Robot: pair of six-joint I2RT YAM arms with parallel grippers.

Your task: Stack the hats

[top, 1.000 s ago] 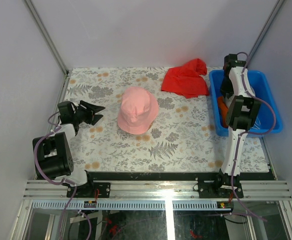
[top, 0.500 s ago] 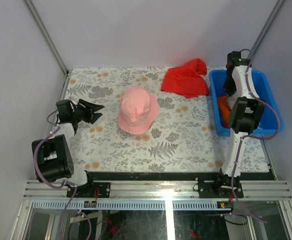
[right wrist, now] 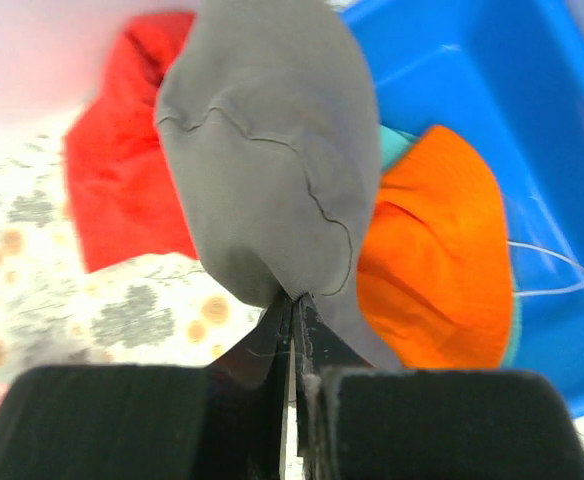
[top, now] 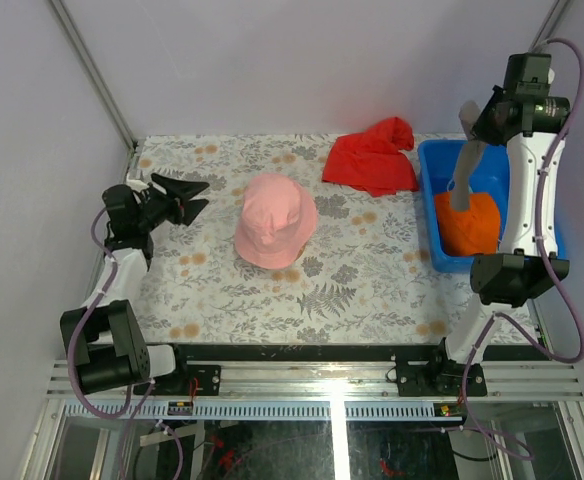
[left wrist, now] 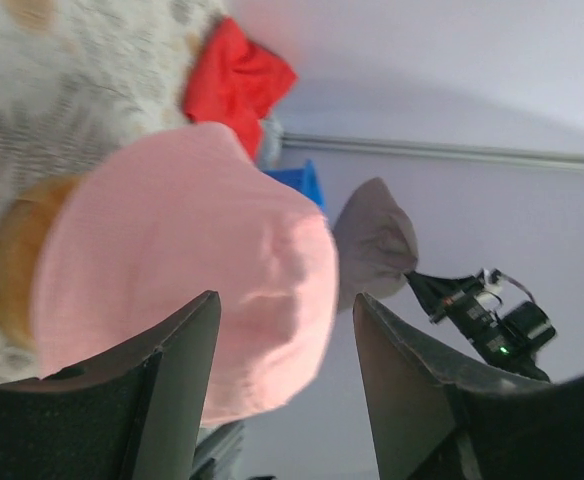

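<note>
A pink hat sits mid-table and fills the left wrist view. My left gripper is open and empty, hovering left of it. My right gripper is raised high over the blue bin and shut on the grey hat, which hangs below it; in the right wrist view the grey hat is pinched at the fingertips. The orange hat lies in the bin, with a teal edge of another hat under it.
A blue bin stands at the table's right edge. A crumpled red cloth lies at the back, left of the bin. The table has a floral cover. Grey walls close in the sides and back.
My right arm has risen out of the bin, lifting the grey hat clear and uncovering the orange hat. My left gripper has moved up and toward the back.
</note>
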